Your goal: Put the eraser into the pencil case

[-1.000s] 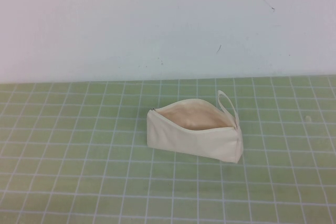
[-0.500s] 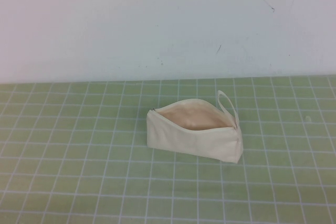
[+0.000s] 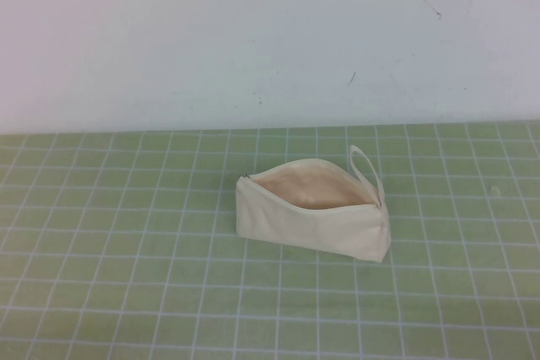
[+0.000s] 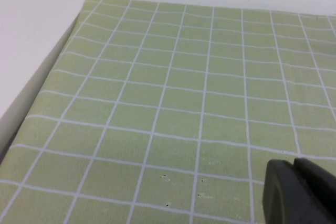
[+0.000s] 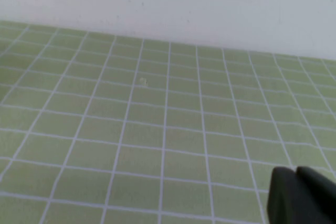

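The pencil case (image 3: pixel 314 212) is a cream canvas pouch lying on the green grid mat in the high view, zip open, tan lining showing, with its loop strap (image 3: pixel 366 170) at the right end. No eraser is clearly in view. A tiny pale yellowish speck (image 3: pixel 496 190) lies on the mat right of the case and also shows in the right wrist view (image 5: pixel 143 81); I cannot tell what it is. My left gripper (image 4: pixel 294 163) is shut and empty over bare mat. My right gripper (image 5: pixel 296 170) is shut and empty over bare mat. Neither arm shows in the high view.
The green grid mat (image 3: pixel 126 233) covers the table up to a white back wall (image 3: pixel 253 40). The left wrist view shows the mat's edge (image 4: pixel 58 56) against a white surface.
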